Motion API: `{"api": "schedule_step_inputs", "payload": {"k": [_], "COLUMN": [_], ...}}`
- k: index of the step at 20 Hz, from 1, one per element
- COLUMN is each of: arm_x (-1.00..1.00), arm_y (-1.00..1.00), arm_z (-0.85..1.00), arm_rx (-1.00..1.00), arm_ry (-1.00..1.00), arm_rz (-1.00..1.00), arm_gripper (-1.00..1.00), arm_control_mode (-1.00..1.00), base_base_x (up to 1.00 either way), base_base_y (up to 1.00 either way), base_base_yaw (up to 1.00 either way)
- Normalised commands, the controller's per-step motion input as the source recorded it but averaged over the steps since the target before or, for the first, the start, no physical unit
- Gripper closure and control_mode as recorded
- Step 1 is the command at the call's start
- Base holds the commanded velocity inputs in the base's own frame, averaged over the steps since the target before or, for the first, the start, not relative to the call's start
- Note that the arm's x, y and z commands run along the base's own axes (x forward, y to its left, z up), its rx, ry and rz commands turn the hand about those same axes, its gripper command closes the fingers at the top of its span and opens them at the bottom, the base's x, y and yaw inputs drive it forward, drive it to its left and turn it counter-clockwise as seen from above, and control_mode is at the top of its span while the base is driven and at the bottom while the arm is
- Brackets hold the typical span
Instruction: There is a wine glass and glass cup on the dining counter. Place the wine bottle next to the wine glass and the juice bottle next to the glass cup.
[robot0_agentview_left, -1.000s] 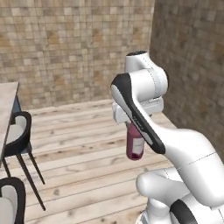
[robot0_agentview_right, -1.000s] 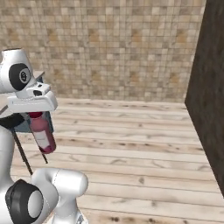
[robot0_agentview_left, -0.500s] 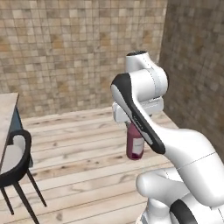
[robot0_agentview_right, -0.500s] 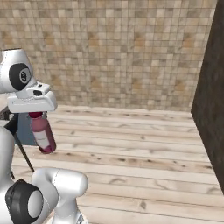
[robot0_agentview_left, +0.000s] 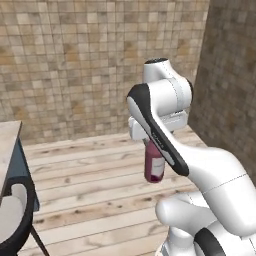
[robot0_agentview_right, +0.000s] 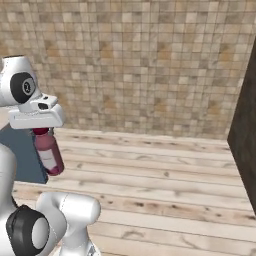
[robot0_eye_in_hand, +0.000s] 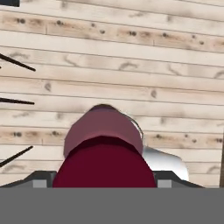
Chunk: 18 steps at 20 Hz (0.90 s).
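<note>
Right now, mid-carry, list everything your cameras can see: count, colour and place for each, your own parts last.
Stout maroon-red juice bottle with a wide dark red cap and white label: one, hanging upright from the gripper above the floor.
Beige marbled dining counter: one, corner at the left edge of the left base view.
Dark chair with pale seat: one, lower left, beside the counter.
Pale wood plank floor: across all views.
Tan stone tile wall: behind.
Dark brown tile wall: on the right.
White gripper: one, shut on the bottle's top.
</note>
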Motion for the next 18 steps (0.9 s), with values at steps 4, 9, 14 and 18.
{"api": "schedule_step_inputs", "payload": {"k": [4, 9, 14, 18], "arm_x": [0.00, 0.00, 0.00, 0.00], "arm_y": [0.00, 0.00, 0.00, 0.00], "arm_z": [0.00, 0.00, 0.00, 0.00], "arm_rx": [0.00, 0.00, 0.00, 0.00], "arm_ry": [0.00, 0.00, 0.00, 0.00], "arm_rz": [0.00, 0.00, 0.00, 0.00], "arm_gripper": [1.00, 1.00, 1.00, 1.00], "arm_control_mode": [1.00, 1.00, 1.00, 1.00], "base_base_x": [0.81, 0.82, 0.81, 0.80], "base_base_y": [-0.16, -0.16, -0.14, -0.11], "base_base_yaw": [0.07, 0.08, 0.09, 0.17]}}
